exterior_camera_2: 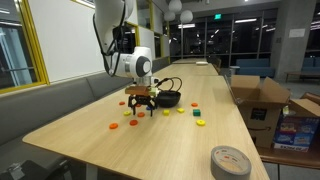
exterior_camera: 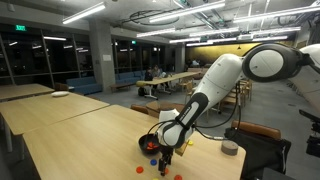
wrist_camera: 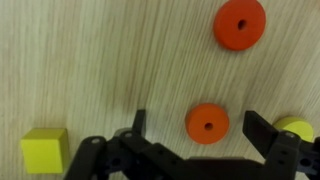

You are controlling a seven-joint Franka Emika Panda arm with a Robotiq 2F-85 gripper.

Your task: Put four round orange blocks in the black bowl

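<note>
In the wrist view my gripper (wrist_camera: 200,128) is open, its two dark fingers (wrist_camera: 138,125) standing either side of a round orange block (wrist_camera: 207,123) that lies flat on the wooden table, untouched. A second orange block (wrist_camera: 240,24) lies further off. In both exterior views the gripper (exterior_camera: 165,156) (exterior_camera_2: 140,108) hangs low over the table just beside the black bowl (exterior_camera: 149,144) (exterior_camera_2: 167,99). More orange blocks (exterior_camera_2: 133,123) (exterior_camera_2: 113,126) lie on the table near it. What the bowl holds is not visible.
A yellow cube (wrist_camera: 45,150) and a yellow round piece (wrist_camera: 298,127) lie close to the fingers. Green (exterior_camera_2: 180,109), blue (exterior_camera_2: 195,110) and yellow (exterior_camera_2: 201,123) pieces are scattered near the bowl. A tape roll (exterior_camera_2: 231,161) sits near the table's edge, and cardboard boxes (exterior_camera_2: 258,100) stand beside the table.
</note>
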